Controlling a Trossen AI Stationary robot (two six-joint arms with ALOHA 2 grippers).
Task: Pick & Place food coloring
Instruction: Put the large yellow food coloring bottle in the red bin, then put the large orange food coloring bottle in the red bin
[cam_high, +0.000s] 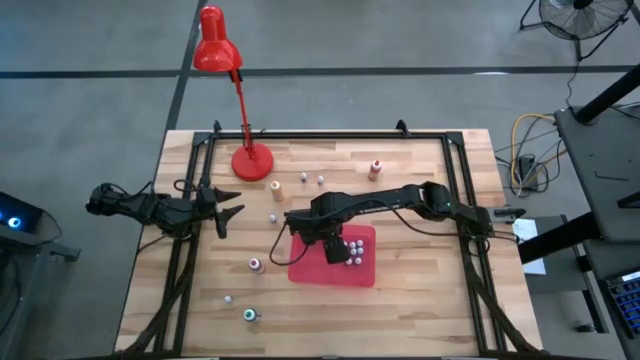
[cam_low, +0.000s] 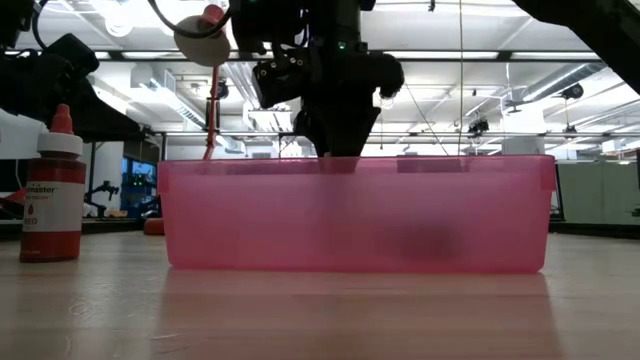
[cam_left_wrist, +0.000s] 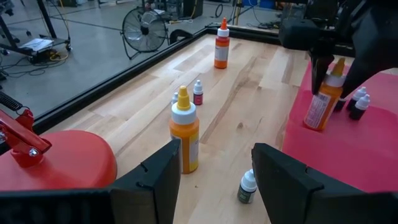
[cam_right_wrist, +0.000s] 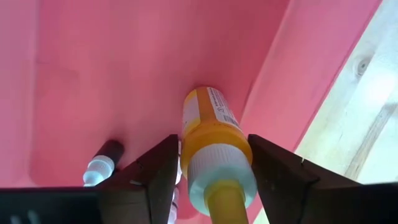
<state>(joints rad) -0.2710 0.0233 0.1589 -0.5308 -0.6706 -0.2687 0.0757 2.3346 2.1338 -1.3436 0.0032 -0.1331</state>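
Grey concrete floor surrounded the light wooden counter (cam_high: 400, 170), which carried a black frame along its edges and a red desk lamp (cam_high: 251, 161) near the far edge. A shallow pink plastic tray (cam_high: 362, 273) lay near the middle of the counter, a little toward the near edge.

The right end effector (cam_right_wrist: 208, 163) was lowered into the tray, and its two dark fingers were opening around the white collar of a yellow-orange plastic bottle with an orange tip (cam_right_wrist: 211, 134). The bottle stood about upright on the tray floor, beside a few tiny dark bottles with whitish caps (cam_left_wrist: 359, 103) that were already inside.

The left end effector (cam_left_wrist: 214, 177) waited over the left side of the counter with its fingers wide apart and holding nothing. Before it stood another yellow-capped orange bottle (cam_left_wrist: 185, 132), a tiny dark green bottle (cam_left_wrist: 247, 186), a tiny dark red bottle (cam_left_wrist: 198, 93) and, farther off, an orange bottle with a red tip (cam_left_wrist: 221, 45). More small bottles were scattered toward the near-left corner.

I judged these bottles to be light, stiff and smooth, so they could tip or slip easily. The best hold seemed to be at the ridged cap or collar, because the labelled body was more slippery.
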